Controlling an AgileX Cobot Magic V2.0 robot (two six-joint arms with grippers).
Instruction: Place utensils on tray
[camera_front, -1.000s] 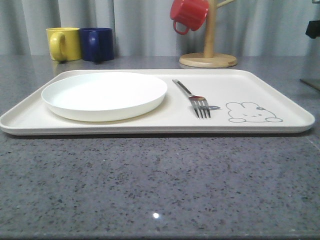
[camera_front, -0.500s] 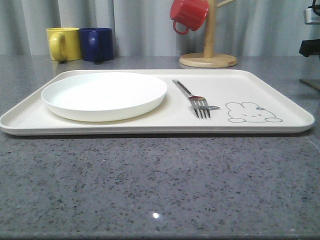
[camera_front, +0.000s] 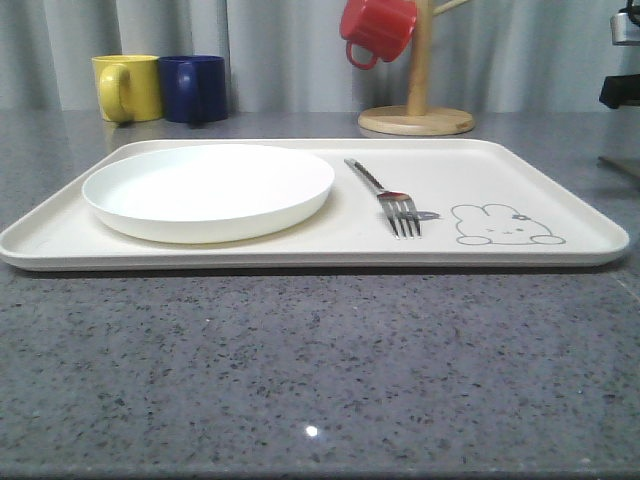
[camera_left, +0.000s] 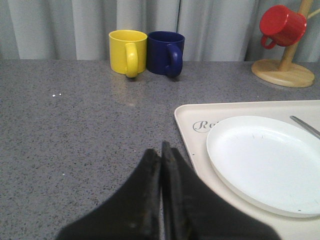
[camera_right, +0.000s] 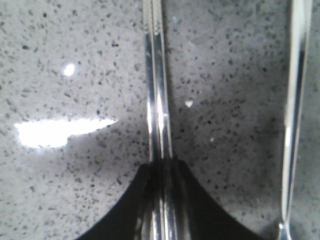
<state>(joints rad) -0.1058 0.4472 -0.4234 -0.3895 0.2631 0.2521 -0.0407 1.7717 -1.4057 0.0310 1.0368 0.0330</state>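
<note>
I count 1 plate (camera_front: 208, 188) and 1 fork (camera_front: 386, 196) on the tray (camera_front: 520, 170), plate at left, fork right of it. 3 mugs far back. R gripper (camera_right: 162, 172) is pinched on 2 chopsticks (camera_right: 156, 75) on the counter (camera_front: 320, 370), 1 spoon handle (camera_right: 295, 100) beside. L gripper (camera_left: 161, 155) closed, empty, over counter left of tray.

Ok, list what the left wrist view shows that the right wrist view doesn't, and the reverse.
Left wrist, not right wrist: the yellow mug, navy mug, red mug on the wooden stand, and the tray carrying the white plate; the left tool is shut on nothing. Right wrist, not left wrist: the right tool shut on the chopsticks, another slim metal utensil beside them. Shared: the grey speckled countertop.
</note>
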